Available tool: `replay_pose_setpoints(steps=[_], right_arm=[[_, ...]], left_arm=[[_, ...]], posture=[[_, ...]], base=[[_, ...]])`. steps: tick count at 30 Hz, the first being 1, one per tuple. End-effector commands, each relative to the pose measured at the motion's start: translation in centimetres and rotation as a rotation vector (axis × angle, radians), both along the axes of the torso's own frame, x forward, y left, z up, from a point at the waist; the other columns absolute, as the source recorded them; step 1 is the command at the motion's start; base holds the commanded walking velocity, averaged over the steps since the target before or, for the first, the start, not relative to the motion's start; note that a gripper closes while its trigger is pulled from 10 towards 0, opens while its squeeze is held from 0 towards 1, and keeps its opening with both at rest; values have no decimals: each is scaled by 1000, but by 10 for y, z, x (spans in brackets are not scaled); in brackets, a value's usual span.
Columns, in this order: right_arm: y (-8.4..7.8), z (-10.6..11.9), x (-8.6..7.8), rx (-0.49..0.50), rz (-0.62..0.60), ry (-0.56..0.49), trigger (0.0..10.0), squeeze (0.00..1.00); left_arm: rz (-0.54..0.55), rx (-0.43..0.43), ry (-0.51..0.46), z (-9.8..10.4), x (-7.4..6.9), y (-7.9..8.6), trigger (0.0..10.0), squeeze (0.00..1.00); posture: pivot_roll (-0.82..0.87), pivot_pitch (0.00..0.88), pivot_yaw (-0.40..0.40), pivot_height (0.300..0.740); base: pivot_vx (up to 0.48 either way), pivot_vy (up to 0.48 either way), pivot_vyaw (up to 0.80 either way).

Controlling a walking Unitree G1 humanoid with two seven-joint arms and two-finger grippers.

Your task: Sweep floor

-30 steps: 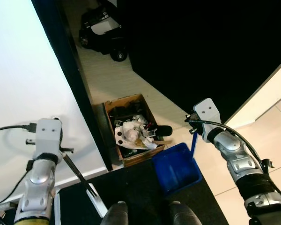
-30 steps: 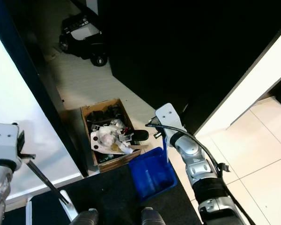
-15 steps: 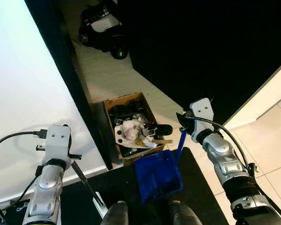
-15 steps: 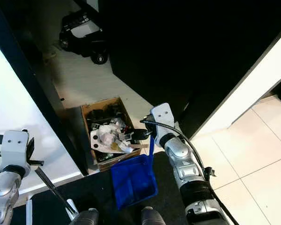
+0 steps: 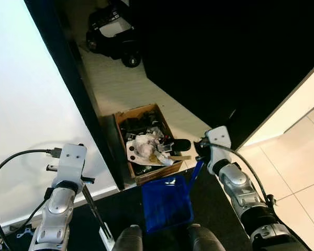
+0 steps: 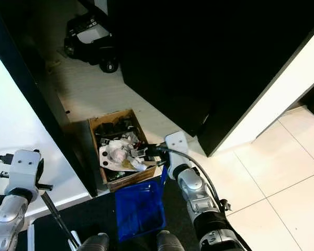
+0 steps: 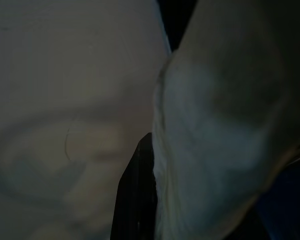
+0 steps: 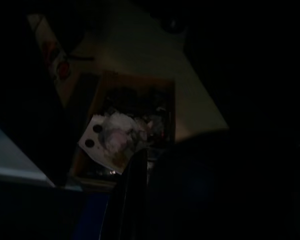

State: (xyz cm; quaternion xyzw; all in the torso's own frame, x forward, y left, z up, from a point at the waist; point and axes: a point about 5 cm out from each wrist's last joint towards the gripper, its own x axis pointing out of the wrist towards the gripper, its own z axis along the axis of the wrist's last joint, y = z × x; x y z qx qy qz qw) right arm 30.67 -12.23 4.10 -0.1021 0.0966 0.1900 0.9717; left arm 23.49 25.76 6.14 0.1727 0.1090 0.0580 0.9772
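Swinging leftward since a second ago, my blue dustpan (image 5: pixel 166 204) now hangs just below the cardboard trash box (image 5: pixel 146 144), its handle clamped in my right gripper (image 5: pixel 199 155). My left gripper (image 5: pixel 82 175) clamps the broom handle (image 5: pixel 93 209) beside it.

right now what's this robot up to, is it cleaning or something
It looks like cleanup. The right pincer holds a blue dustpan by its upright handle, the pan sitting on the dark mat just in front of a cardboard box stuffed with crumpled paper and other rubbish. The left pincer carries a thin dark stick, probably the broom handle, angled down to the floor beside the white wall. Whether the pan holds any sweepings is hard to tell.
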Motion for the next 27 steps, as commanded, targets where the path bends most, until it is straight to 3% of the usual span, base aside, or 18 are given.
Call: replay_pose_setpoints(steps=[1,6,13,20,25,27], right_arm=[[-4,-6,-3,-84,22,6,10000,0],[-3,-9,-2,-182,58,-6,10000,0],[-7,-21,-1,-213,-86,89,10000,0],[-12,-31,-4,-143,-235,186,10000,0],[-20,-30,0,-29,-368,222,10000,0],[-21,-30,0,-21,-383,225,10000,0]], left_arm=[[-20,-3,3,-2,0,-4,10000,0],[-37,-8,8,-5,1,-11,10000,0],[-62,-24,-4,-5,3,-14,10000,0],[-136,-48,-43,-2,19,-21,10000,0],[-256,8,-42,-2,47,-42,10000,0],[-266,15,-40,-2,49,-44,10000,0]], posture=[[158,81,-59,740],[158,78,-58,740],[161,77,-71,740],[154,82,-66,740],[131,93,-54,740],[131,93,-54,740]], base=[[0,0,0],[0,0,0],[0,0,0],[0,0,0],[0,0,0],[0,0,0]])
